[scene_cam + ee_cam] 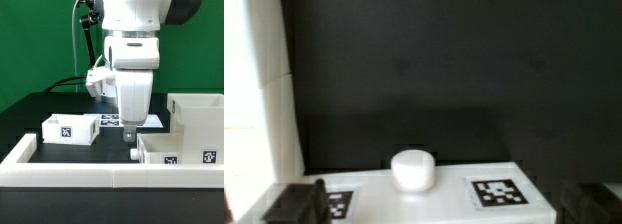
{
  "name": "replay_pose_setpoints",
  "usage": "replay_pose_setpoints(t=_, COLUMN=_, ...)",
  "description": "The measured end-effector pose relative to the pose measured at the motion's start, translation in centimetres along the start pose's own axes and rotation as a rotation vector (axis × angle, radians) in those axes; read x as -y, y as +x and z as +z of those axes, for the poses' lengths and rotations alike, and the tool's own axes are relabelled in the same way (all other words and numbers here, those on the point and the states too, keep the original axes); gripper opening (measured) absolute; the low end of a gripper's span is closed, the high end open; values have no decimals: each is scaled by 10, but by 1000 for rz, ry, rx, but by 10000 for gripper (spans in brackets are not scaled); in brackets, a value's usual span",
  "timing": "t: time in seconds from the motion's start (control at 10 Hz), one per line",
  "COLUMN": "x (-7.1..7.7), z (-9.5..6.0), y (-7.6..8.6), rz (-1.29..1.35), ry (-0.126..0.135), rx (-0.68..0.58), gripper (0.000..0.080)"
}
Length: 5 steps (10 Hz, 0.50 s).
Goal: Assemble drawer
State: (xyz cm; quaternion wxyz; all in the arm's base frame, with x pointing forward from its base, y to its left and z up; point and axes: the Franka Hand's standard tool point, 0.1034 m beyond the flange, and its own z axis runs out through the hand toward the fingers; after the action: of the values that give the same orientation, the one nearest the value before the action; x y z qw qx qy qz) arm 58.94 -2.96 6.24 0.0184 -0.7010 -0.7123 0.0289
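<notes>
In the wrist view a white drawer panel (pixel 455 192) carries two black marker tags and a round white knob (pixel 413 168). My gripper (pixel 448 206) is open. Its dark fingers (pixel 295 205) stand on either side of the panel and hold nothing. In the exterior view my gripper (pixel 134 150) points straight down at the left end of a low white drawer part (pixel 176 152) at the front right. A tall white open box part (pixel 196 118) stands just to the right of that part. A smaller white box part (pixel 69 128) with a tag lies on the left.
A white L-shaped rail (pixel 90 170) runs along the front edge and up the left side of the black table; it also shows in the wrist view (pixel 246 100). The marker board (pixel 150 121) lies behind my gripper. A green backdrop and cables stand at the back.
</notes>
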Motion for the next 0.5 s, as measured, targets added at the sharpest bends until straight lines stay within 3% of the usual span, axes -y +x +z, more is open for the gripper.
replay_pose_setpoints(t=0.3, x=0, z=19, y=-10, rz=-19, ry=25, rx=-113, gripper=649)
replay_pose_setpoints(t=0.5, x=5, z=35, y=-1, rz=-29, ry=38, rx=-198, gripper=649)
